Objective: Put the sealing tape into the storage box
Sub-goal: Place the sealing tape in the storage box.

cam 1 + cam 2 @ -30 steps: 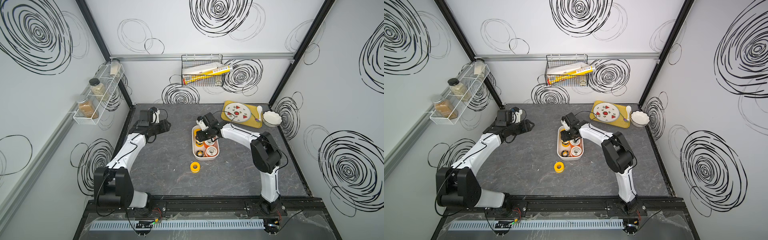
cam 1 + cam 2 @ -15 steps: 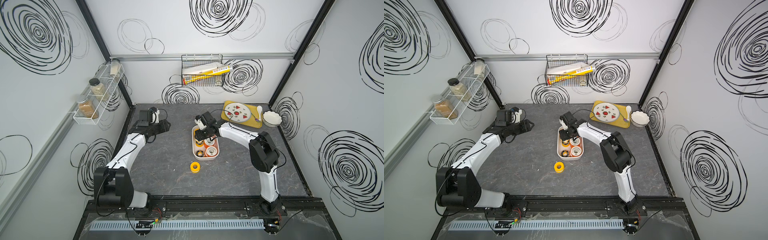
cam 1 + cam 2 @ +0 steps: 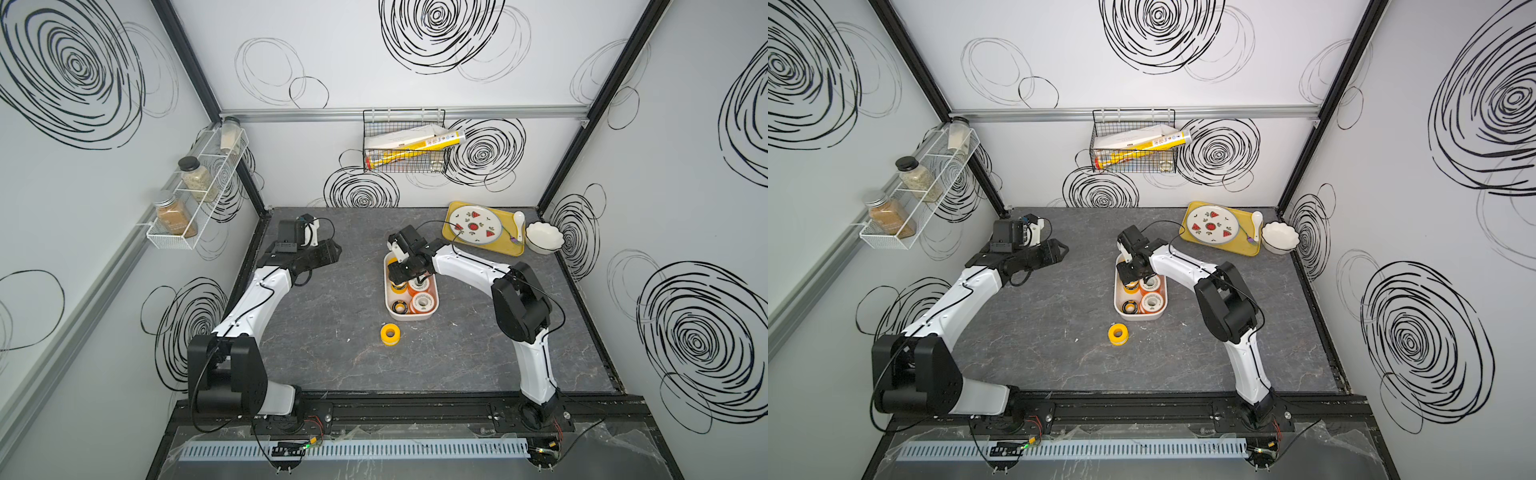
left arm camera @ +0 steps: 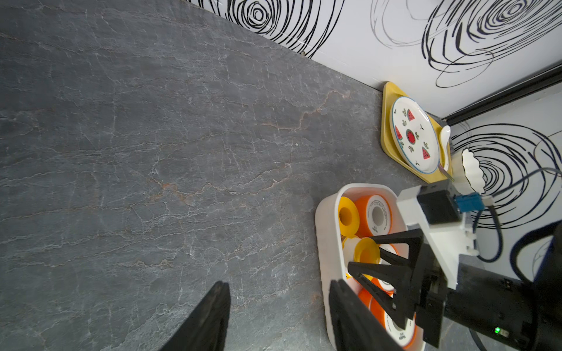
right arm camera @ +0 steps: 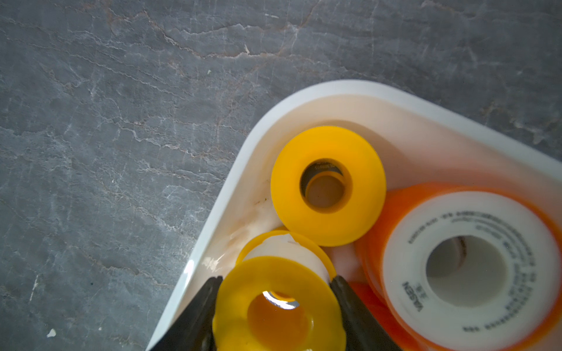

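loose yellow spool [image 3: 390, 333] lies flat on the table [image 3: 332, 353], just in front of the storage box [image 3: 411, 317]. the box holds orange spools [image 3: 423, 302]. right gripper [image 5: 276, 279] is over the box's far end, jaws part open around a tilted yellow spool [image 5: 316, 301]. left gripper [image 4: 279, 284] is apart to the side, jaws part open, holding nothing.
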